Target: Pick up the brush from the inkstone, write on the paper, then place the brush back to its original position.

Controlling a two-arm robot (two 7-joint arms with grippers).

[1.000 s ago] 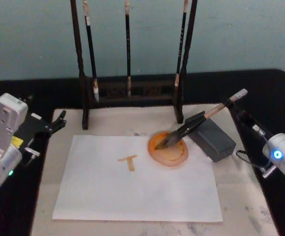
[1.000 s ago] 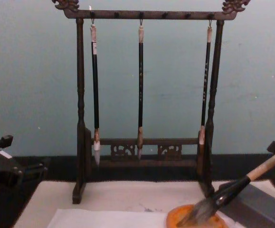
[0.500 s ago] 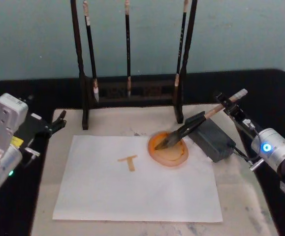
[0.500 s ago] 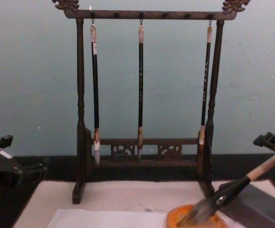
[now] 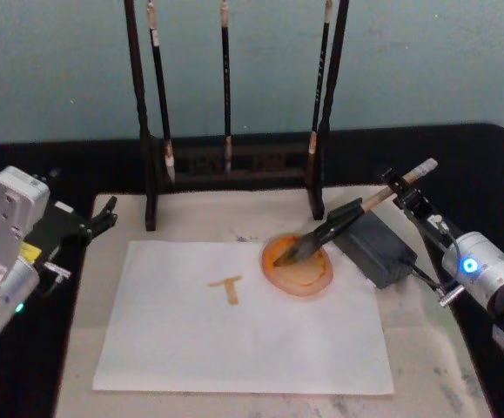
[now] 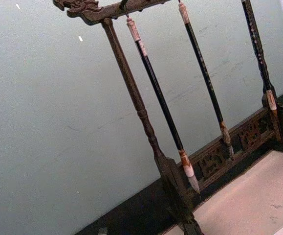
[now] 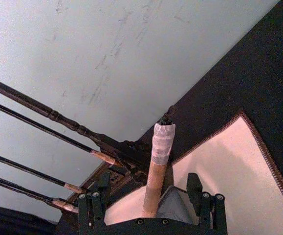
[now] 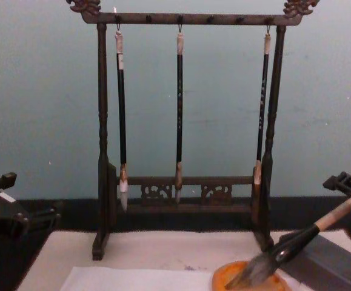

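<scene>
From the desk's right edge, the right gripper [image 5: 406, 190] sits over the far right part of the mat [image 5: 421, 348]. Its jaws stand apart, one on either side of the pale upper handle of the brush [image 5: 339, 225]. In the right wrist view I see a gap between the handle and each of the fingers [image 7: 93, 205].

The brush lies slanted with its tuft down in the inkstone [image 5: 308, 277] (a round orange dish). Its dark lower part is propped on a grey block [image 5: 378, 248] just right of the dish, and its wrapped end points up and away to the right.

The inkstone overlaps the far edge of the paper [image 5: 234, 340], right of centre, which carries a brownish T-shaped mark [image 5: 228, 287] left of the dish. A wooden rack [image 5: 234, 161] with three thin brushes [image 5: 226, 87] stands along the mat's far edge.

The left gripper [image 5: 102, 216] is parked at the desk's left edge, near the mat's far left corner. It is open.
</scene>
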